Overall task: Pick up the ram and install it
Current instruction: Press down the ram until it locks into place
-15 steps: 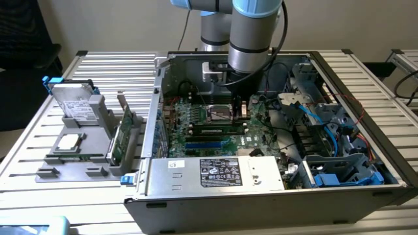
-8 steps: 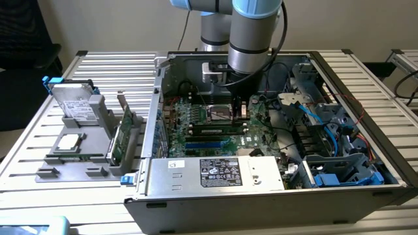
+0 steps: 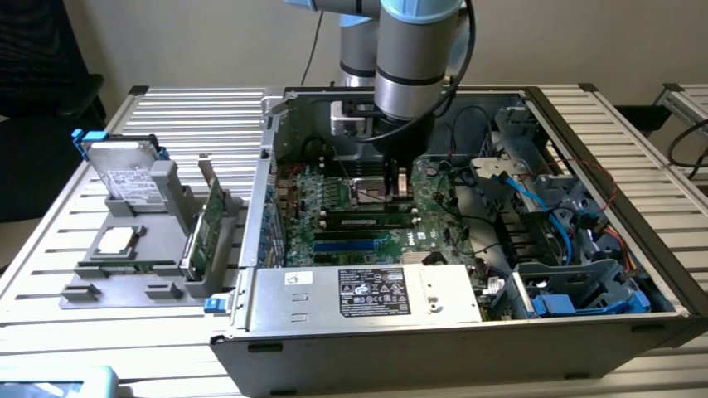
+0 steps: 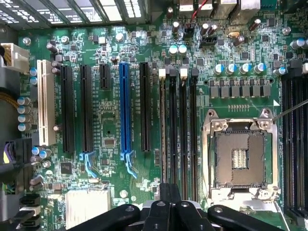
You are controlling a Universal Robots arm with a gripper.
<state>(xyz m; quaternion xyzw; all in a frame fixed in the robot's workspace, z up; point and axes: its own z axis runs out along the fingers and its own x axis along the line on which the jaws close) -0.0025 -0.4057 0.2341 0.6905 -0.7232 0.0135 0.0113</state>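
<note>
My gripper (image 4: 168,211) is closed, empty, directly over the ram (image 4: 162,130), which runs lengthwise away from me, seated in its slot.

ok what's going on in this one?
The Universal Robots arm is reaching into the open PC case. Its gripper is shut, with nothing visible in it, over the motherboard near the empty processor socket. The ram, a green stick with a white label, already sits in a black slot. Whether it is fully latched cannot be told.
</note>
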